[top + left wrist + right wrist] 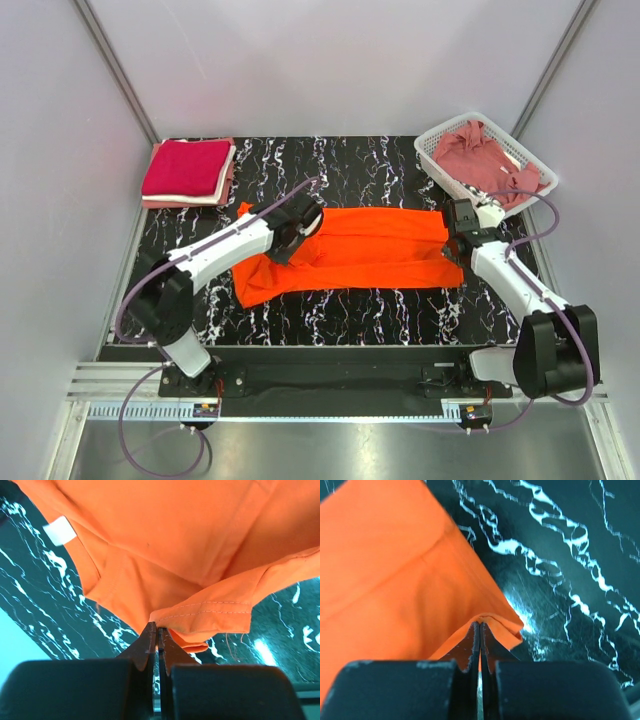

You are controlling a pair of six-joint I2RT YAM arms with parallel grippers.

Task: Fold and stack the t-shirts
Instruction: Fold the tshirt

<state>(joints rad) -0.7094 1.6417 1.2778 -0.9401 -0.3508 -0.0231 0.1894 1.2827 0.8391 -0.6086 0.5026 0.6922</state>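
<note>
Black marble-look tabletop (380, 310) w/ white veins; white lattice basket (435, 160) at far-right corner (set at angle).

1. Left wrist view: the bright orange cloth t-shirt (200, 540) runs off the top and right edges, and its small white tag (60, 531) is too blurred to read.
2. The left tool (156, 627) pinches a hem, hiding the cloth between its tips.
3. Right wrist view: the right tool (479, 627) bites a corner, with the shirt cut off left and top.
4. Far-left stack: the folded crimson-magenta t-shirt (185, 165) covers the pale pink layers (185, 203), so their count is unclear.
5. Crumpled dusty rose cloth (480, 155) in the white plastic lattice basket (440, 175): one shirt or several, cannot tell.
</note>
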